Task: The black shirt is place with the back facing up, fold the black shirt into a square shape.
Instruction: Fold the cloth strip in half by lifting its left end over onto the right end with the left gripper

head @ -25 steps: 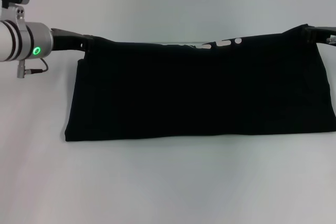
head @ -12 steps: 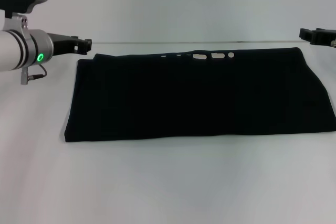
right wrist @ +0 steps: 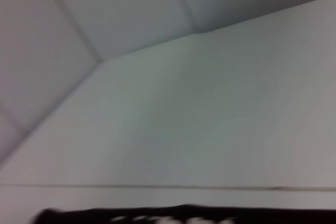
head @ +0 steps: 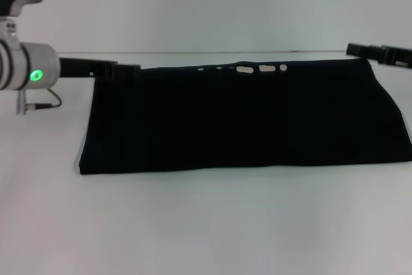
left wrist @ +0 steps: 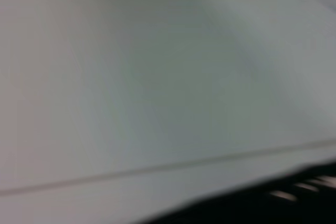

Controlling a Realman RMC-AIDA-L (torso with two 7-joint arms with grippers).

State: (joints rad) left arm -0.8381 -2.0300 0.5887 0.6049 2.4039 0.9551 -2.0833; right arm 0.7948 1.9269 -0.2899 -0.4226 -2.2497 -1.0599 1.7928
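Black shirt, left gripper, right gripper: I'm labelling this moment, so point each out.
black shirt (head: 244, 120), head view, middle of the folded cloth.
left gripper (head: 129, 67), head view, fingertips at the shirt's far left corner.
right gripper (head: 355, 49), head view, fingertips.

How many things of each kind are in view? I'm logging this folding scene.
Black shirt: 1
Grippers: 2, left gripper and right gripper, at the shirt's far corners
White table: 1
Total: 4
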